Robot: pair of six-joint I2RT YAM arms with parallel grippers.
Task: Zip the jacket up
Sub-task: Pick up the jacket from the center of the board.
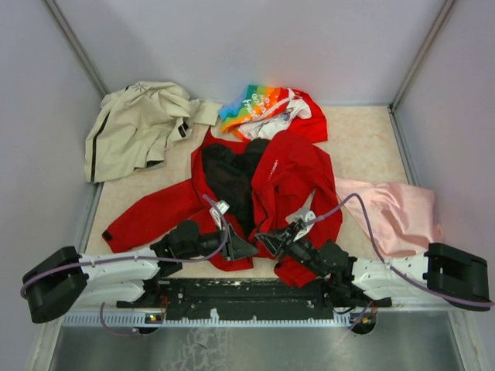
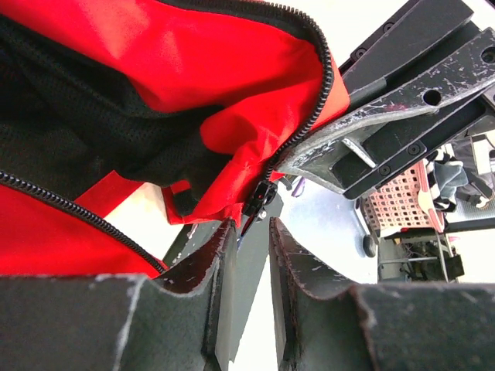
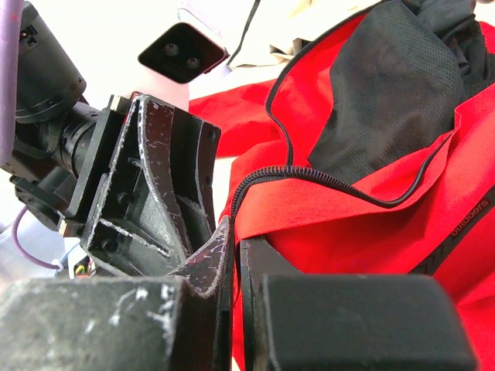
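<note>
While I watch from above, the jacket [image 1: 286, 174] lies open mid-table, hem toward six o'clock. There the right gripper [image 1: 268, 238] pinches its zipper edge. The left gripper [image 1: 247, 249], at its nine o'clock, is narrowly parted just below the slider [image 2: 259, 199].

Pale grey walls [image 1: 232, 46] are enclosing a beige table [image 1: 363, 139] from nine to three o'clock; even light is falling.
</note>
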